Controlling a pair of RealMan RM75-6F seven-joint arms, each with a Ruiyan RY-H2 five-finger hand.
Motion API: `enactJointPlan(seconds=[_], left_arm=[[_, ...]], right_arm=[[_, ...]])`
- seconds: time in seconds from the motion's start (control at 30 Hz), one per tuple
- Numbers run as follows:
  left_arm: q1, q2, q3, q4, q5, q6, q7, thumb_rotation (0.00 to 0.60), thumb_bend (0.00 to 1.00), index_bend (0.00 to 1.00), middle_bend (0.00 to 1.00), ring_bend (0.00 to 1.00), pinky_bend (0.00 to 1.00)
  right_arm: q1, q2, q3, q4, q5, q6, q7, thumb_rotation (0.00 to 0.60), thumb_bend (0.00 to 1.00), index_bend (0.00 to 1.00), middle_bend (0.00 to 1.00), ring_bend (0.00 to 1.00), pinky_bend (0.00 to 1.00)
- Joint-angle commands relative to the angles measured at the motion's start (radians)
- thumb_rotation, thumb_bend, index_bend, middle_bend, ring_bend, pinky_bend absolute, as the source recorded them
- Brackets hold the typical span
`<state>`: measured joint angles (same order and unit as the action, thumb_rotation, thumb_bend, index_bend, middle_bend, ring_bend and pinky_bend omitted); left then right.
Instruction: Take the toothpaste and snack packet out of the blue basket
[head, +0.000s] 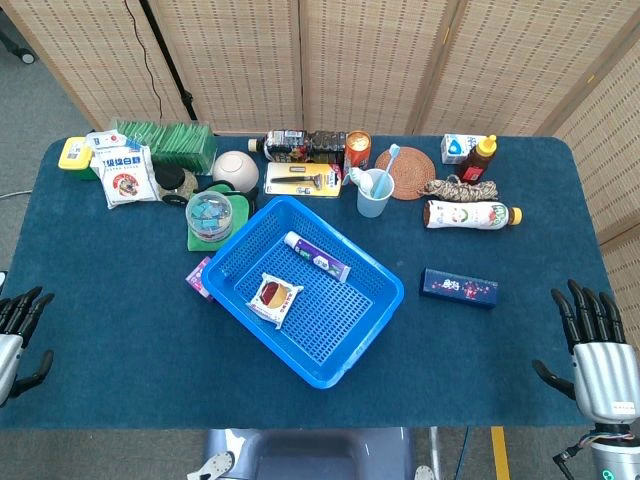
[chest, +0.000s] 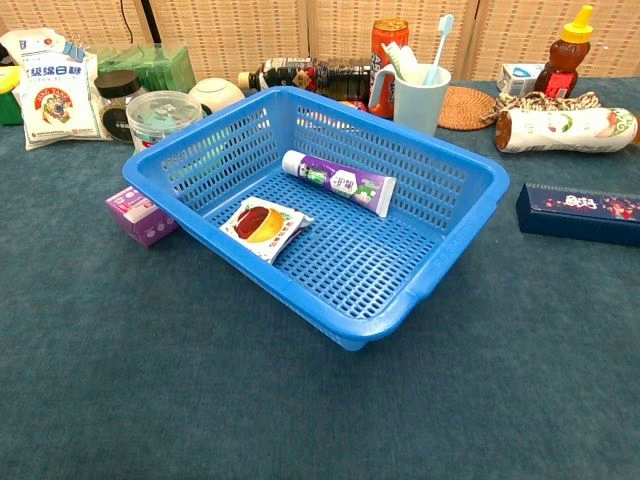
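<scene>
Toothpaste (head: 316, 256) lies flat inside the blue basket (head: 366, 322), along its far side, and the snack packet (head: 273, 298) lies flat on the basket floor just beside it, nearer the robot; the two do not touch. Both hands sit at the near corners of the table, well apart from the basket and from either item. The left hand (head: 17, 328) shows at the left edge of the head view, fingers spread and holding nothing. The right hand (head: 597, 350) is at the lower right, fingers extended and apart, empty too. A dark blue box (head: 459, 287) lies on the cloth between the basket and the right hand.
</scene>
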<state>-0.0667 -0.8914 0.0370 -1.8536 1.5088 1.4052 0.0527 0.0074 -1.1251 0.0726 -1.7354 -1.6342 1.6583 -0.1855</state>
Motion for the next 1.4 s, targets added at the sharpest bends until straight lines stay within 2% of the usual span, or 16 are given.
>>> enactJointPlan(seconds=[0.03, 0.23, 0.33, 0.57, 0.73, 0.9, 1.07, 1.1, 1.13, 1.27, 1.4], left_arm=[[0.002, 0.002, 0.003, -0.001, 0.007, 0.003, -0.001, 0.6, 0.46, 0.0, 0.0, 0.0, 0.0], [0.004, 0.008, 0.007, -0.003, 0.009, 0.002, -0.01, 0.6, 0.46, 0.0, 0.0, 0.0, 0.0], [0.007, 0.011, 0.009, -0.006, 0.011, 0.005, -0.007, 0.6, 0.46, 0.0, 0.0, 0.0, 0.0], [0.01, -0.004, 0.008, 0.0, 0.041, 0.028, -0.004, 0.6, 0.46, 0.0, 0.0, 0.0, 0.0], [0.008, -0.008, 0.006, -0.001, 0.029, 0.021, 0.008, 0.6, 0.46, 0.0, 0.0, 0.0, 0.0], [0.006, -0.008, 0.005, -0.004, 0.024, 0.015, 0.012, 0.6, 0.46, 0.0, 0.0, 0.0, 0.0], [0.005, -0.008, 0.0, -0.002, 0.011, 0.013, 0.017, 0.6, 0.46, 0.0, 0.0, 0.0, 0.0], [0.004, -0.009, 0.0, -0.001, 0.01, 0.012, 0.018, 0.6, 0.46, 0.0, 0.0, 0.0, 0.0], [0.002, -0.01, 0.0, -0.001, 0.007, 0.007, 0.019, 0.6, 0.46, 0.0, 0.0, 0.0, 0.0], [-0.001, -0.011, -0.004, -0.001, -0.007, 0.001, 0.02, 0.6, 0.46, 0.0, 0.0, 0.0, 0.0], [-0.002, -0.015, -0.011, 0.003, -0.021, 0.0, 0.029, 0.6, 0.46, 0.0, 0.0, 0.0, 0.0]], right_arm=[[-0.001, 0.007, 0.0, -0.003, 0.001, 0.001, 0.006, 0.6, 0.0, 0.0, 0.0, 0.0, 0.04], [0.006, 0.028, 0.009, -0.01, -0.008, 0.0, 0.05, 0.6, 0.0, 0.0, 0.0, 0.0, 0.04], [0.03, 0.054, 0.011, -0.019, -0.033, -0.022, 0.08, 0.6, 0.0, 0.0, 0.0, 0.0, 0.1], [0.106, 0.114, 0.076, -0.078, -0.049, -0.067, 0.046, 0.6, 0.0, 0.0, 0.0, 0.0, 0.17], [0.183, 0.161, 0.121, -0.155, -0.018, -0.162, 0.051, 0.6, 0.0, 0.0, 0.0, 0.01, 0.2], [0.291, 0.18, 0.181, -0.222, 0.069, -0.303, 0.04, 0.6, 0.0, 0.01, 0.03, 0.04, 0.21], [0.41, 0.141, 0.222, -0.274, 0.121, -0.434, 0.035, 0.6, 0.0, 0.09, 0.07, 0.09, 0.26], [0.44, 0.121, 0.231, -0.277, 0.143, -0.463, 0.017, 0.6, 0.0, 0.11, 0.09, 0.1, 0.26], [0.519, 0.066, 0.26, -0.279, 0.196, -0.541, -0.006, 0.6, 0.0, 0.12, 0.09, 0.11, 0.27], [0.622, -0.034, 0.311, -0.278, 0.332, -0.585, -0.107, 0.6, 0.0, 0.17, 0.15, 0.17, 0.31], [0.689, -0.094, 0.332, -0.282, 0.432, -0.607, -0.166, 0.6, 0.0, 0.26, 0.2, 0.21, 0.35]])
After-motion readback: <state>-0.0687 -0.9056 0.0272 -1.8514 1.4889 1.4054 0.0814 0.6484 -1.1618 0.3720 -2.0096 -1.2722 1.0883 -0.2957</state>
